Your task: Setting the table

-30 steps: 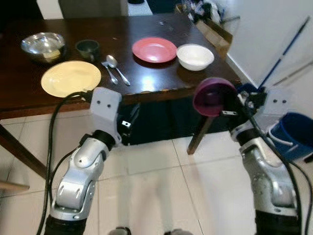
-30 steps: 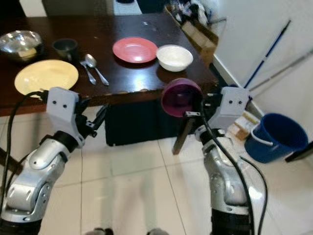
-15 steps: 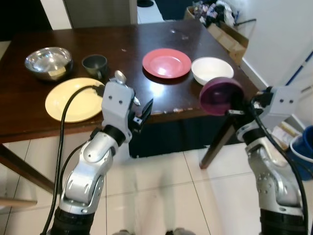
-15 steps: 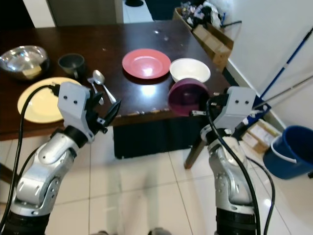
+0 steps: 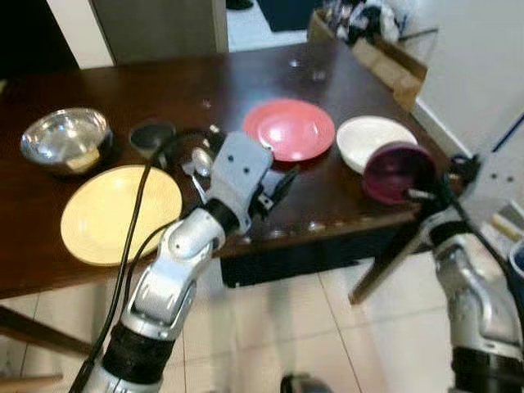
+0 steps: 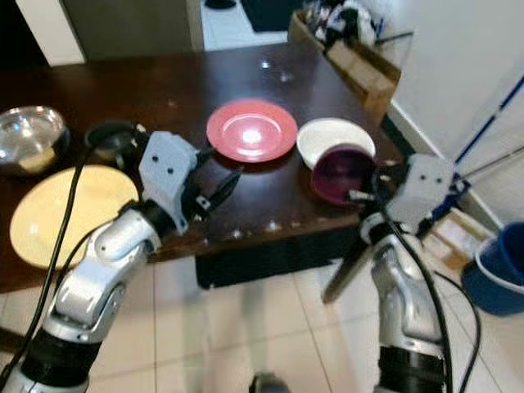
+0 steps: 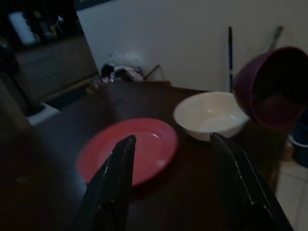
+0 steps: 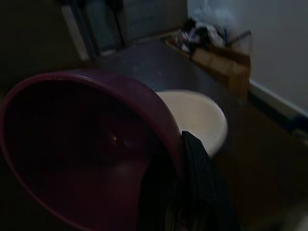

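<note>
My right gripper (image 6: 366,190) is shut on the rim of a purple bowl (image 6: 342,173), holding it tilted over the right front corner of the dark wooden table (image 5: 327,209), beside a white bowl (image 5: 372,141). The purple bowl (image 8: 86,149) hangs in front of the white bowl (image 8: 195,115) in the right wrist view. My left gripper (image 5: 274,184) is open and empty above the table's front, with a red plate (image 7: 130,149) and the white bowl (image 7: 211,114) beyond its fingers. A yellow plate (image 5: 119,213) lies front left.
A steel bowl (image 5: 67,139) and a dark cup (image 5: 151,135) sit at the back left, with a spoon (image 5: 199,161) partly behind my left arm. A blue bucket (image 6: 499,270) stands on the tiled floor (image 6: 278,336) at the right. Boxes and clutter (image 5: 368,33) lie past the table's far right corner.
The camera has moved closer to the table. Both arms have gone forward: the left gripper is now over the table's front, and the purple bowl has come over the right corner by the white bowl.
</note>
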